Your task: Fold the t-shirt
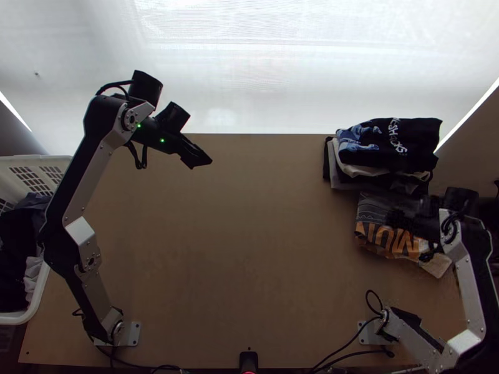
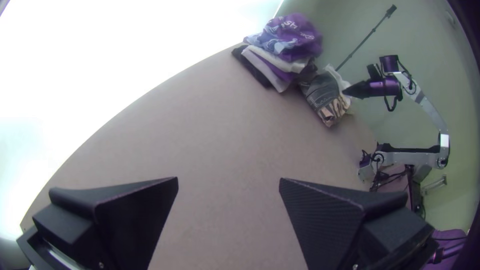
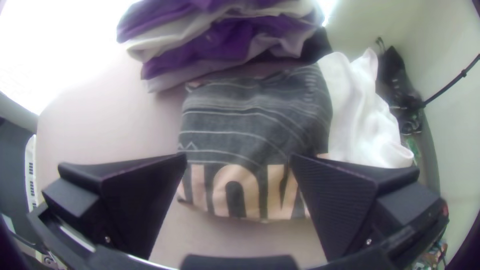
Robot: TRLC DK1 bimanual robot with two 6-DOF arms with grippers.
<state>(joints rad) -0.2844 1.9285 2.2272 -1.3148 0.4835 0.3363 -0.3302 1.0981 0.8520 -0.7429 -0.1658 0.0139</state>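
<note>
Both gape wide, left gripper (image 1: 201, 164) and right gripper (image 1: 393, 218); right wrist view gives the t-shirt's (image 3: 255, 120) stripes; top view, lettering (image 1: 388, 240) towards six o'clock, long axis perhaps ten-to-four.

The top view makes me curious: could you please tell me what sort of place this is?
Probably a robot laundry-folding workspace: two robot arms at a wooden table, stacked folded clothes, and a basket of garments.

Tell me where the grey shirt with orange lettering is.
In the top view, the grey shirt lies near the table's right edge, just below the stack of clothes, with the right arm's tool over it.
</note>
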